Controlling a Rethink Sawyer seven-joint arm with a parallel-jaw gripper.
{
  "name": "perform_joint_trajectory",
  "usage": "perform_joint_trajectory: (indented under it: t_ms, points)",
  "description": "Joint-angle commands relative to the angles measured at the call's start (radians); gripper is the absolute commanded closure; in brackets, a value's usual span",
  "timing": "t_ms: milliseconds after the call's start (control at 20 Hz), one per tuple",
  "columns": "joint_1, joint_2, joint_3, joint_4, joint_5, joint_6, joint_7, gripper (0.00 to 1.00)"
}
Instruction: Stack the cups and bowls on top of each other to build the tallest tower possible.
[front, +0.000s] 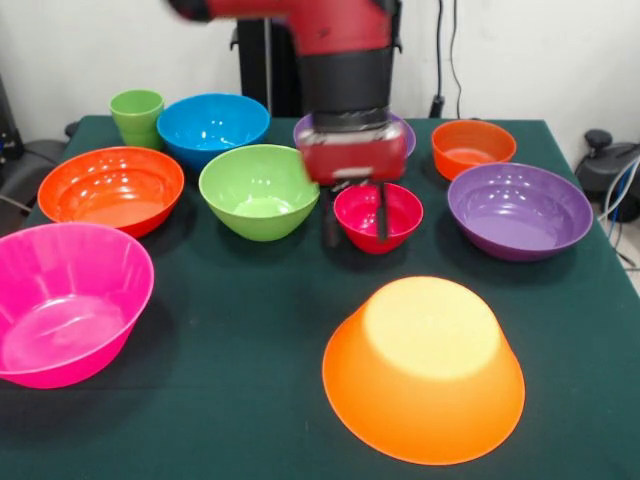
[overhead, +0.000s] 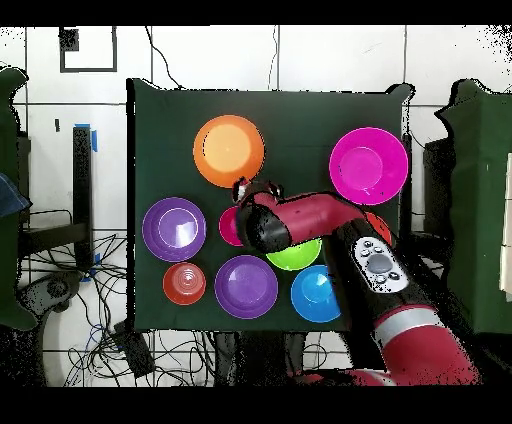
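Note:
My gripper (front: 356, 215) is open and low over the small magenta-red bowl (front: 398, 216). One finger (front: 330, 220) is just outside the bowl's left rim and the other is in front of it. The large orange bowl (front: 425, 365) lies upturned at the front, alone, with nothing stacked on it. The light-green cup (front: 137, 115) stands upright at the back left. Beside it are the blue bowl (front: 213, 128), the green bowl (front: 258, 190) and a red-orange bowl (front: 110, 188). The pink bowl (front: 65, 300) is at the front left. In the overhead view the arm (overhead: 300, 215) hides the cup.
A purple bowl (front: 519, 208) and a small red-orange bowl (front: 473, 147) sit at the right. A second purple bowl (front: 404, 132) is partly hidden behind the gripper. All bowls but the orange one stand open side up on the green cloth (front: 250, 330).

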Motion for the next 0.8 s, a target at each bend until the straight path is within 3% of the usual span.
perform_joint_trajectory:
  t_ms: [50,250,550,800]
  points:
    - [0.150,-0.142,-0.212,0.136,0.085,-0.067,0.278,0.00]
    - [0.274,-0.132,-0.299,0.122,0.143,-0.101,0.351,0.00]
    - [0.442,0.050,-0.470,0.041,0.271,-0.254,0.403,0.00]
    - [0.544,0.159,-0.563,-0.005,0.435,-0.313,0.398,0.00]
